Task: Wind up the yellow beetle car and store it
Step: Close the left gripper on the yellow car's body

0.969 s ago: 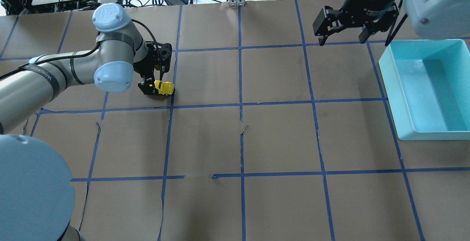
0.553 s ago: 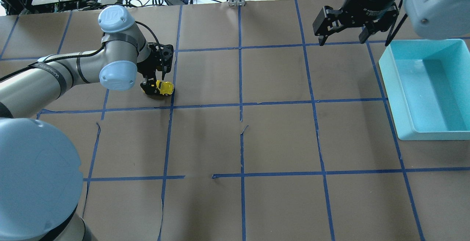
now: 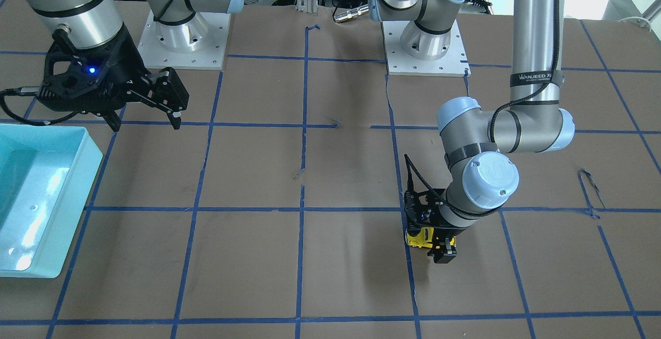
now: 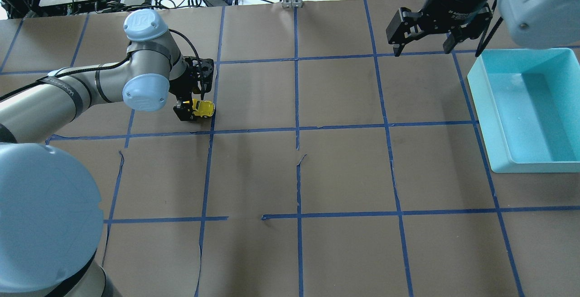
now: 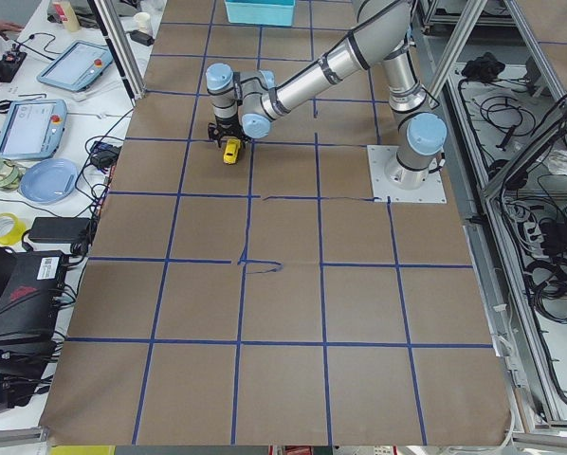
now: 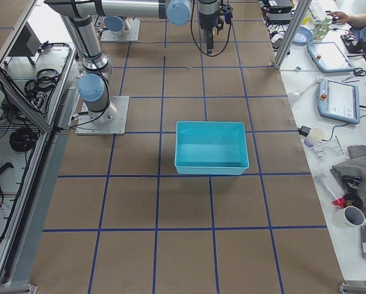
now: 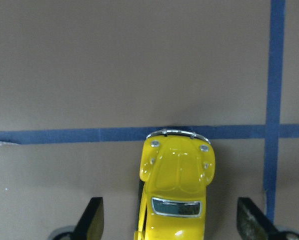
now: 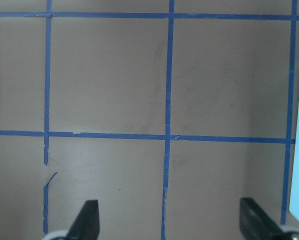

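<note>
The yellow beetle car (image 4: 203, 107) stands on the brown table at the left, its nose on a blue tape line (image 7: 64, 135). My left gripper (image 4: 194, 109) is down around it and open. In the left wrist view the car (image 7: 177, 187) sits between the two fingertips (image 7: 92, 222), with a gap on each side. It also shows in the front view (image 3: 418, 237) and the left side view (image 5: 231, 150). My right gripper (image 4: 422, 49) is open and empty, high at the back right, over bare table (image 8: 109, 75).
A light-blue open bin (image 4: 482, 107) stands at the table's right edge, next to my right gripper; it also shows in the front view (image 3: 93, 160) and the right side view (image 6: 210, 168). Blue tape lines grid the brown table.
My left arm's wrist and elbow have shifted a little to the right and toward the back. The gripper stays around the car, which has not moved. The right arm is still.
</note>
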Motion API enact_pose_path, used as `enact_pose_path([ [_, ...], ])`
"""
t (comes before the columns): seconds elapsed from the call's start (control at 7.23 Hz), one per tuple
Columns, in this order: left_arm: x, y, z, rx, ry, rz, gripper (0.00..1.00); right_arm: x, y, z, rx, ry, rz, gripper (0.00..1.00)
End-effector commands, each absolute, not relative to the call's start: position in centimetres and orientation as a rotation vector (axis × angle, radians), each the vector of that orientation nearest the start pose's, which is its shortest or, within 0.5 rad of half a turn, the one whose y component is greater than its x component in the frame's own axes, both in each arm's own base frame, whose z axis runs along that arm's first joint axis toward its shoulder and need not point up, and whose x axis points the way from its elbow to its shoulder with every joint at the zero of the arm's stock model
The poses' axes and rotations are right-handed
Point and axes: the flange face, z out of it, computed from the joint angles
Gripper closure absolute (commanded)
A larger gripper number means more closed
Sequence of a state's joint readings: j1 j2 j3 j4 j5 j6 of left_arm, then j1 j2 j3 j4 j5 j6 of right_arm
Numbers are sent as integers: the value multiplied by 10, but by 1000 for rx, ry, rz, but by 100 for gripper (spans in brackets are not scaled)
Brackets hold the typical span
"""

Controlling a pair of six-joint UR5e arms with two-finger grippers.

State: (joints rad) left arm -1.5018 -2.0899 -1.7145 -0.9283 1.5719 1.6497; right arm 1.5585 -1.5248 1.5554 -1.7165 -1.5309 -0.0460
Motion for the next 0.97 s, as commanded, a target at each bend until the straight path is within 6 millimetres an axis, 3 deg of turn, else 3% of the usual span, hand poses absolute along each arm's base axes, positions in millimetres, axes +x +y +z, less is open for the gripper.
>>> enact_pose_path([
  [0.0, -90, -626, 190, -2212, -2212, -21, 14, 131, -524, 488, -56, 3098, -180, 0],
  [0.14, -92, -624, 187, -2209, -2205, -18, 21, 131, -524, 488, -56, 3098, -180, 0],
  [0.28, -92, -624, 186, -2209, -2206, -23, 22, 131, -524, 488, -56, 3098, -180, 0],
  [0.55, -92, -624, 189, -2210, -2210, -19, 70, 131, -524, 488, -56, 3098, -180, 0],
  [0.83, -90, -623, 189, -2215, -2205, -22, 74, 131, -524, 488, -56, 3098, -180, 0],
])
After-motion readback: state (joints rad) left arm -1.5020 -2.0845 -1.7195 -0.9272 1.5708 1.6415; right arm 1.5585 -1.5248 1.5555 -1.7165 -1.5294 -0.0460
